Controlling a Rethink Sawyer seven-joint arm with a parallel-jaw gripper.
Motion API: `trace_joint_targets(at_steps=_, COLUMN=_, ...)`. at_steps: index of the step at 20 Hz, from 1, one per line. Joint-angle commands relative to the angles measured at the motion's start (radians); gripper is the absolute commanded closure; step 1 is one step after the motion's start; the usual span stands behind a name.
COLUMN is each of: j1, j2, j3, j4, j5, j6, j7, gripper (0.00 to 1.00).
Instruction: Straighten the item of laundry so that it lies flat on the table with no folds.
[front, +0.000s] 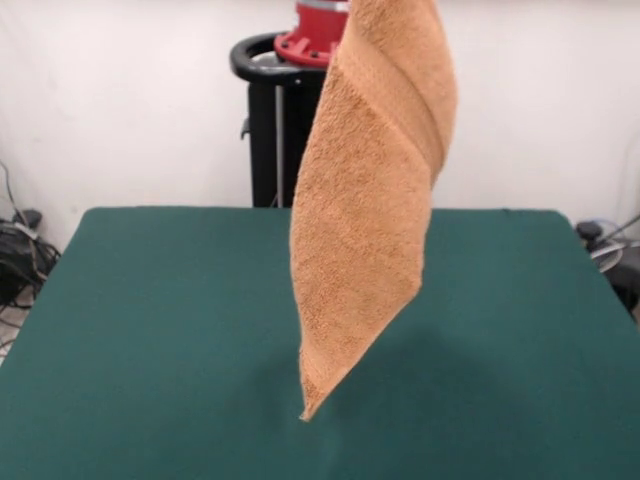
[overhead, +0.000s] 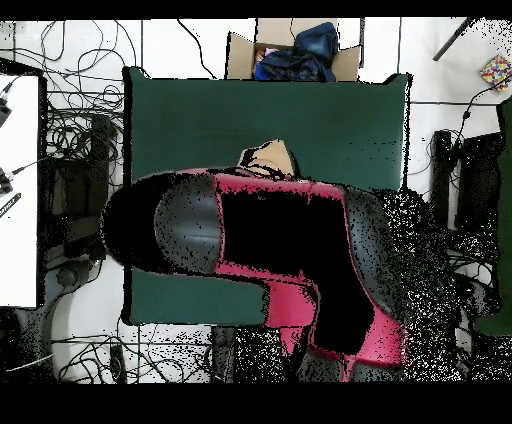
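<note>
The orange-tan towel (front: 370, 200) hangs in the air over the green table (front: 150, 330), held up from above the picture's top edge. It hangs long and narrow, twisted, with a fold wrapping across its upper part along a woven band. Its lowest corner points down at the table's middle front, at or just above the surface. In the overhead view the red and black arm (overhead: 300, 250) reaches out over the table (overhead: 330, 110), and a small patch of towel (overhead: 268, 158) shows at its end. The gripper itself is hidden by the arm and the towel.
The robot's black pedestal (front: 268, 120) with its red base stands behind the table's far edge. A cardboard box of dark clothes (overhead: 295, 50) sits beyond the table's other side. Cables lie on the floor around the table.
</note>
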Motion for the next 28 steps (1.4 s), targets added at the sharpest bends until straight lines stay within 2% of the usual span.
trace_joint_targets(at_steps=1, j1=-0.052, j2=0.014, j3=0.119, j4=0.150, j5=0.021, j6=-0.044, j7=-0.216, gripper=1.00)
trace_joint_targets(at_steps=10, j1=-0.111, j2=0.026, j3=0.176, j4=0.089, j5=-0.060, j6=-0.042, j7=-0.284, gripper=1.00)
trace_joint_targets(at_steps=24, j1=-0.254, j2=0.088, j3=0.303, j4=0.010, j5=-0.113, j6=-0.053, j7=-0.445, gripper=1.00)
trace_joint_targets(at_steps=28, j1=-0.283, j2=0.079, j3=0.308, j4=0.027, j5=-0.132, j6=-0.074, j7=-0.455, gripper=1.00)
